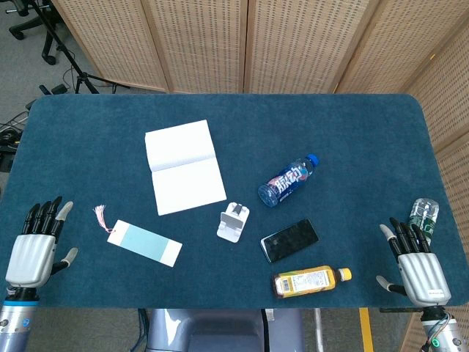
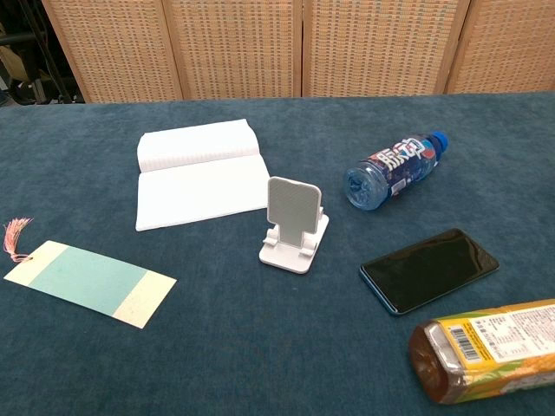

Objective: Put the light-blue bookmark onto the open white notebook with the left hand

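Observation:
The light-blue bookmark with cream ends and a pink tassel lies flat on the blue table, front left. Behind it and to the right lies the open white notebook, nothing on its pages. My left hand hovers at the table's front left corner, fingers spread and holding nothing, well left of the bookmark. At the front right corner my right hand is likewise spread and holds nothing. Neither hand shows in the chest view.
A white phone stand sits right of the bookmark. A blue water bottle, a black phone and a yellow tea bottle lie further right. Another bottle lies at the right edge.

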Motion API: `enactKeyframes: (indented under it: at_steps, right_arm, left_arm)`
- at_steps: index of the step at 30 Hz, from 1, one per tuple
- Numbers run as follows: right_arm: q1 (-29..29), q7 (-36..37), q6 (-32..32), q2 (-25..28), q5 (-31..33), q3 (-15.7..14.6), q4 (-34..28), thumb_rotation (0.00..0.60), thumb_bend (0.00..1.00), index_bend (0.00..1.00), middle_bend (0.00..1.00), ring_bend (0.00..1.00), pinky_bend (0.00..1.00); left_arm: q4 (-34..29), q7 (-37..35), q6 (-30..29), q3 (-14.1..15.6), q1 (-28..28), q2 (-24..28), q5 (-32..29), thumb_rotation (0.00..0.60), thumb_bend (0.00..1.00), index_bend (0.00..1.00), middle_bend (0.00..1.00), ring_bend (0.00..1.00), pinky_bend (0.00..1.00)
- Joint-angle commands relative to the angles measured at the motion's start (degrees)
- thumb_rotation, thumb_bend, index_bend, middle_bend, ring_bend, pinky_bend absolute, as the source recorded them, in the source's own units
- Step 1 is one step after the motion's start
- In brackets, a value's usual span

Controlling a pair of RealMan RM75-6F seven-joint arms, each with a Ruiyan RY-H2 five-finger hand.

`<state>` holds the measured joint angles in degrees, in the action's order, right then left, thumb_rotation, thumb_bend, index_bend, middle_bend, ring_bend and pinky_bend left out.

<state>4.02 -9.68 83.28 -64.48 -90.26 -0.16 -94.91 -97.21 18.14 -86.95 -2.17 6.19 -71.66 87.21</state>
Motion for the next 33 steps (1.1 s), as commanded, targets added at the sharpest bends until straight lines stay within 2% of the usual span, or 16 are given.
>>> enactKeyframes:
  at_steps: [1, 12, 18, 25, 29, 33]
  right_arm:
    - [-0.01, 0.12, 0.06, 0.06, -0.06, -0.01, 0.0, 0.6, 0.0, 0.0, 0.0, 0.0, 0.0]
    - [-0.18, 0.6, 0.34, 0.22, 0.41, 0.25, 0.03, 0.6, 0.0, 0.0, 0.0, 0.0, 0.0]
    - [-0.12, 0.63, 0.18, 0.26, 0.53, 0.3, -0.04, 0.6, 0.0, 0.0, 0.0, 0.0, 0.0]
    - [-0.32, 1.22, 0.78, 0.4, 0.34, 0.4, 0.04, 0.6, 0.0, 0.0, 0.0, 0.0, 0.0]
    - [-0.3, 1.42, 0.73, 0.42, 0.36, 0.43, 0.11, 0.6, 0.0, 0.0, 0.0, 0.0, 0.0]
    - [-0.24, 1.56, 0.69, 0.41, 0.22, 0.4, 0.22, 0.6, 0.0, 0.0, 0.0, 0.0, 0.0]
  left_arm:
    - [-0.08, 0.13, 0.22, 0.09, 0.05, -0.06, -0.02, 0.6, 0.22, 0.0, 0.0, 0.0, 0.0]
    - [-0.26, -1.54, 2.56, -0.33, 1.42, 0.45, -0.39, 0.6, 0.22, 0.0, 0.0, 0.0, 0.0]
    - [-2.13, -4.69, 11.28, 0.06, 5.92, 3.69, -0.75, 0.6, 0.23, 0.0, 0.0, 0.0, 0.0]
    - [-3.33, -9.14, 22.2, -0.89, 12.37, 7.21, -2.92, 0.6, 0.24, 0.0, 0.0, 0.0, 0.0]
    - [-3.71, -8.46, 25.87, -0.97, 14.66, 8.12, -3.92, 0.6, 0.24, 0.01, 0.0, 0.0, 0.0]
    - [-4.83, -7.2, 30.08, -0.33, 17.11, 9.1, -4.12, 0.6, 0.24, 0.07, 0.0, 0.0, 0.0]
